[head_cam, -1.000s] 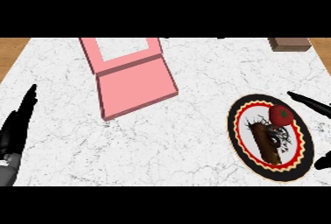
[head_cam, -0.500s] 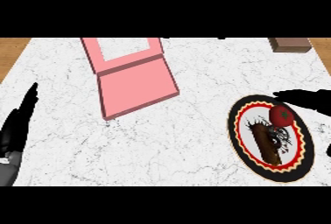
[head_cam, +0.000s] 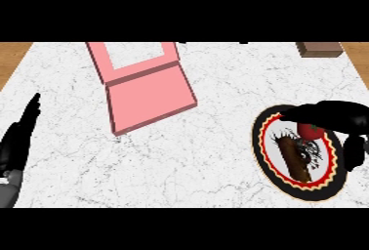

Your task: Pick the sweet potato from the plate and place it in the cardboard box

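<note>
1. My right hand (head_cam: 335, 117) hangs over the far edge of the plate (head_cam: 268, 161), dark fingers spread across the rim and reaching in towards the middle; it has hold of nothing, the fingers look relaxed rather than curled round anything
2. The sweet potato (head_cam: 296, 157) lies on the plate, a long brown shape running from near the centre down towards the nearer rim; it is apart from my fingers, just beyond them, and nothing is touching it
3. A red round thing (head_cam: 313, 130), likely a tomato or apple, sits on the same plate right beside the sweet potato's far end, partly under my hand; I judge that it makes the approach awkward, because closing there could catch the wrong thing
4. The pink box (head_cam: 148, 95) sits well apart to the left, lid flung open towards the counter's far edge, tray facing up; that open side is why I can drop in from above later, though it looks pink and not like plain cardboard
5. My left hand (head_cam: 18, 141) rests open at the left edge of the counter (head_cam: 216, 161), fingers up, out of the way
6. A brown block (head_cam: 319, 49) sits at the far right corner; it plays no part
7. My reading: I am at the reach, grasp not yet made; next I need to come further down the plate so my fingers straddle the potato's length
</note>
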Motion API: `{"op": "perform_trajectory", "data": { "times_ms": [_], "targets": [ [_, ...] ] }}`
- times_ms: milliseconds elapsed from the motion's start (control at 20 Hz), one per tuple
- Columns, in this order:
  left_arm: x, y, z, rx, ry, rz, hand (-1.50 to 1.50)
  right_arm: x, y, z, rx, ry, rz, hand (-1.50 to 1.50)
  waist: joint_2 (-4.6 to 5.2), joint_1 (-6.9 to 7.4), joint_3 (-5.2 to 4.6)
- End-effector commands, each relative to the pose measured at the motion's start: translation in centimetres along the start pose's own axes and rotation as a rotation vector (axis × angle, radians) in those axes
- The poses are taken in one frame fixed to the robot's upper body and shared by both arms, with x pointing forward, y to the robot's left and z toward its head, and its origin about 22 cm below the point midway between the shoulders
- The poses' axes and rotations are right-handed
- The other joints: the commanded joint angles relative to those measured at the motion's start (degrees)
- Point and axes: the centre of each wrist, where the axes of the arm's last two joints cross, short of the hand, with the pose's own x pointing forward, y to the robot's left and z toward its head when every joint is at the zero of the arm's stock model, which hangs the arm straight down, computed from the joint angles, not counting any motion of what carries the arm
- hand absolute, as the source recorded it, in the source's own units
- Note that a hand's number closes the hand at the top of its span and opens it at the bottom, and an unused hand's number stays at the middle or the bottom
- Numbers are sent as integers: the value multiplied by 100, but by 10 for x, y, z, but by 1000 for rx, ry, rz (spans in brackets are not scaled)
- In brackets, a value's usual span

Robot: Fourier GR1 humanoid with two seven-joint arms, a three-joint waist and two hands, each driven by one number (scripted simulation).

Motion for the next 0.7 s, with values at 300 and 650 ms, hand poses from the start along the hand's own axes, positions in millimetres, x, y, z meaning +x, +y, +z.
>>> {"op": "perform_trajectory", "data": {
  "times_ms": [300, 650],
  "targets": [
    [-14, 4, 17, -2, 4, -6, 0, 0, 20, -32, 63, 48, 61, -150, 2, -10, 5],
    [-11, -1, 3, 0, 19, -5, 0, 2, 27, -29, 70, 17, 36, -150, 1, -41, 4]
  ]
}}
